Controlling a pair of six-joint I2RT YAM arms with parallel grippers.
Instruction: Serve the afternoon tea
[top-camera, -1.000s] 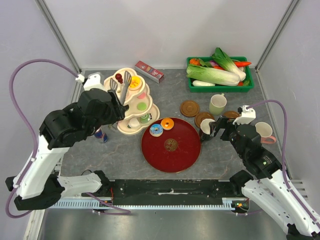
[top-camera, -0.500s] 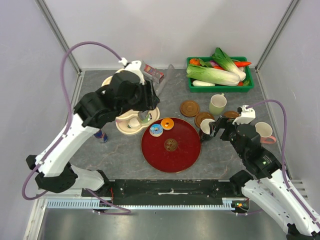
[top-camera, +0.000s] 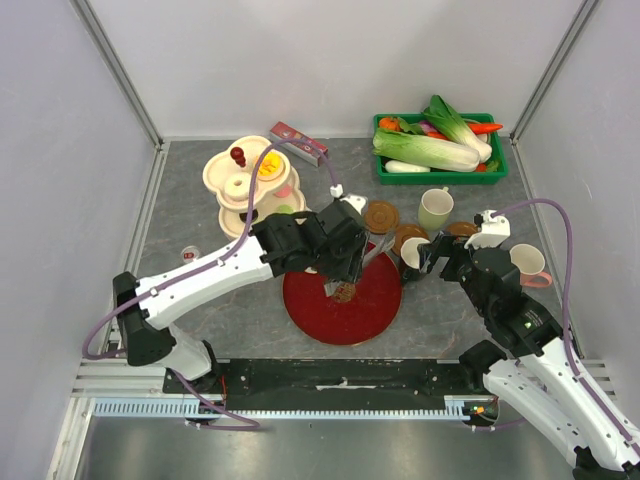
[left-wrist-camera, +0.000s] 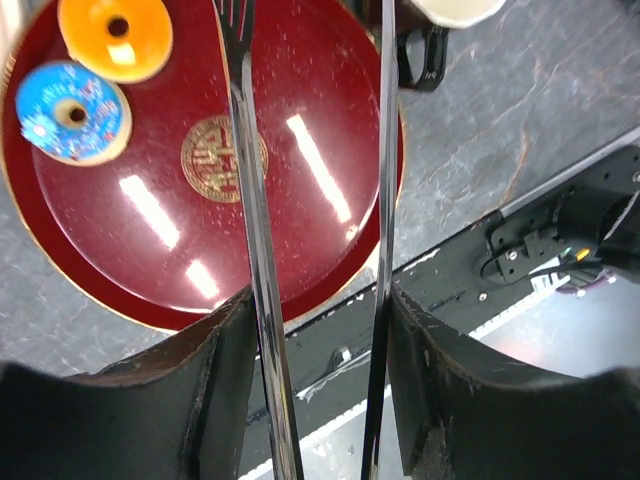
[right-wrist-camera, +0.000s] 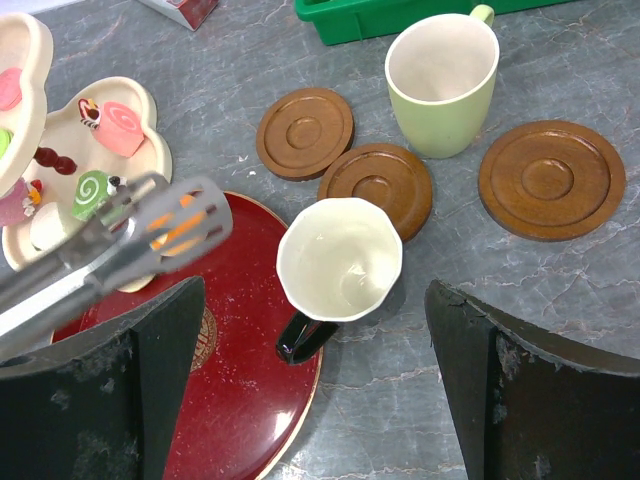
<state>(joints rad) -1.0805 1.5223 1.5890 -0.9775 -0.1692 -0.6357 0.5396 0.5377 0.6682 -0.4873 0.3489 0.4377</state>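
My left gripper (left-wrist-camera: 320, 300) is shut on metal tongs (left-wrist-camera: 245, 200), one tong arm lying against each finger. It hangs over the red plate (left-wrist-camera: 330, 150), tong tips pointing toward the plate's far side. On that plate lie a blue donut (left-wrist-camera: 72, 112) and an orange donut (left-wrist-camera: 115, 37); my left arm hides them from above. Open and holding nothing, my right gripper (right-wrist-camera: 315, 290) hovers over the black mug (right-wrist-camera: 340, 258), which stands by the plate's right rim. The pale green mug (right-wrist-camera: 443, 80) sits behind three brown coasters (right-wrist-camera: 376, 187).
A cream tiered stand (top-camera: 250, 185) with sweets stands at the back left. A green crate (top-camera: 440, 150) of vegetables is at the back right, with a red box (top-camera: 298, 143) behind the stand. A pink mug (top-camera: 530, 262) sits far right and a small can (top-camera: 188, 254) far left.
My left arm has swung right from the tiered stand to above the red plate, carrying the tongs. The right arm has stayed still.
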